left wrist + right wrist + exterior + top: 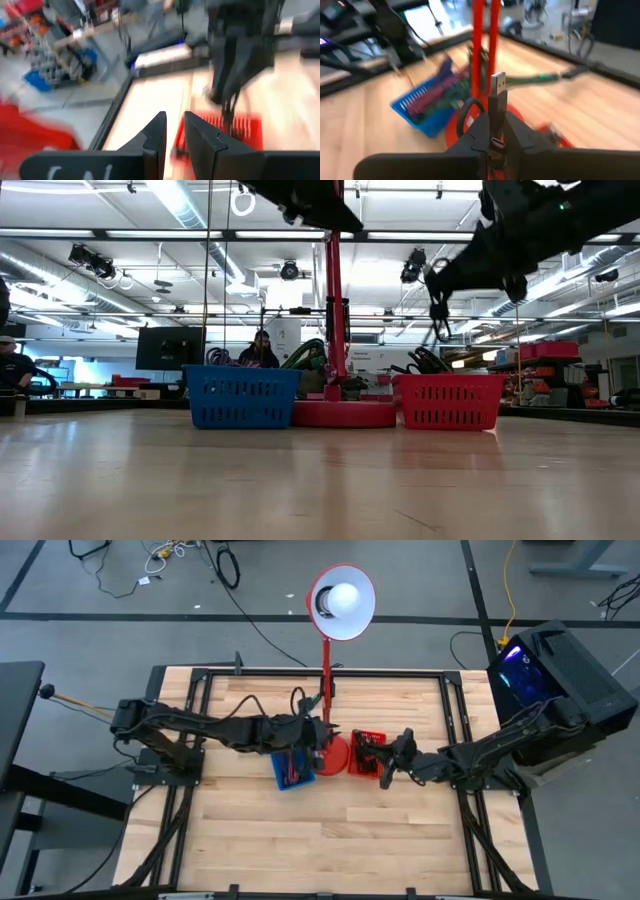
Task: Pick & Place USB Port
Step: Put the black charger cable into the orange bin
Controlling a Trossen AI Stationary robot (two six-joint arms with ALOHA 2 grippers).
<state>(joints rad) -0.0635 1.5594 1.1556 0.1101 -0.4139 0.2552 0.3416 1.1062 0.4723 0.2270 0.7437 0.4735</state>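
Note:
A black USB cable (496,102) with a metal plug is held in my right gripper (496,131), which hovers over the red basket (366,753). In the low view the cable (437,312) dangles above that basket (449,401). My left gripper (174,137) is empty, its fingers a narrow gap apart. It hangs by the lamp pole over the lamp base and faces the red basket (235,129). The blue basket (431,102) holds coloured cables. Both baskets rest on the table on either side of the lamp base (331,754). My right gripper pinches the black plug body (496,111) of the USB cable between its two fingers. The metal connector (498,81) sticks out past the fingertips. The cable is lifted clear, and its slack loop (437,320) hangs below the gripper above the red basket.
A red desk lamp stands mid-table between the baskets, with its pole (325,680) and head (342,600) rising beside both arms. A black frame (300,673) rims the wooden table. Bare wood (320,840) lies toward the near edge. People (260,350) show in the room behind.

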